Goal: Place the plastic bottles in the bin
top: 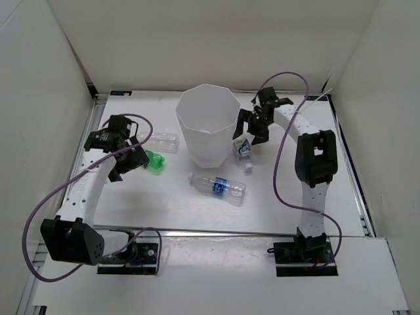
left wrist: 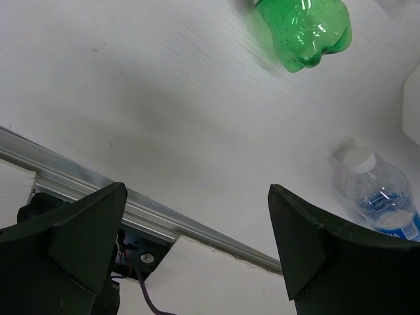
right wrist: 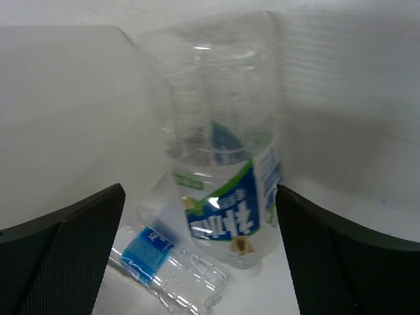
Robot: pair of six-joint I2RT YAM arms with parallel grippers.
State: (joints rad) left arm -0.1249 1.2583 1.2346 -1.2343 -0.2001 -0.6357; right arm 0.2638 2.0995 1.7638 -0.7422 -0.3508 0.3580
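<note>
The green bottle (left wrist: 305, 29) is glossy translucent plastic (glints show); the white counter (left wrist: 164, 98) looks matt, its edge rail (left wrist: 157, 220) brushed metal.

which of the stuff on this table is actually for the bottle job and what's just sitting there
Part of the job: white bin; green bottle; clear bottle with no label; labelled bottle lying mid-table; labelled bottle beside the bin.
Not part of it: purple cables; metal rail along the near edge.
</note>
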